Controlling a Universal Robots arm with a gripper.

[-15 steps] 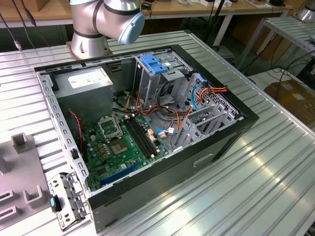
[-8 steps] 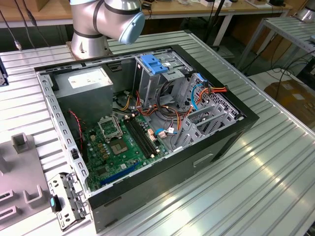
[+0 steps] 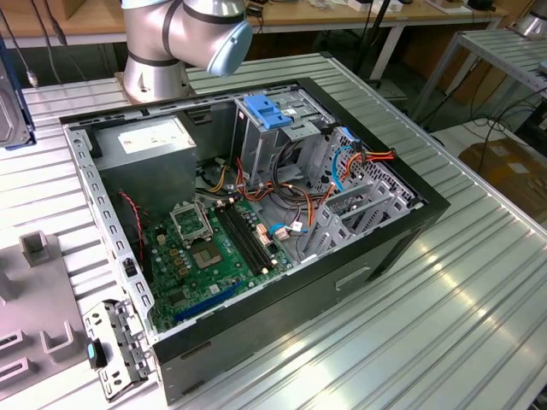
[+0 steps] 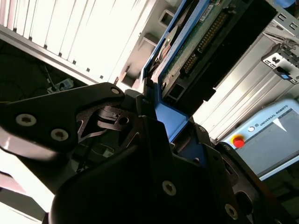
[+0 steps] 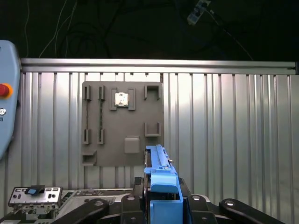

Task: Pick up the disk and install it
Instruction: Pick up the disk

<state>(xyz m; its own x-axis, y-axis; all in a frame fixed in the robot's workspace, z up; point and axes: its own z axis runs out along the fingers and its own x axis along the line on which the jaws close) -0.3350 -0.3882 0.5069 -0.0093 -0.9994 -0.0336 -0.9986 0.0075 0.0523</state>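
My gripper [image 5: 161, 189] is shut on the disk [image 5: 161, 175], which I see edge-on in the first wrist view, with its blue side rail standing up between the black fingers [image 5: 135, 186]. In the second wrist view the disk [image 4: 205, 37] shows its green circuit board and connector pins, and its blue rail is clamped in the gripper [image 4: 159, 109]. The disk hangs above a grey fixture plate [image 5: 122, 123] on the ribbed table. At the exterior view's far left, a grey flat piece with a blue edge [image 3: 15, 98] is held above the table.
An open computer case [image 3: 256, 213] lies on the ribbed metal table [image 3: 461, 290], with motherboard, cables and a drive cage topped by a blue latch [image 3: 269, 111]. A metal bracket with a blue clip [image 3: 111, 346] lies beside the case. A teach pendant [image 5: 7, 102] rests nearby.
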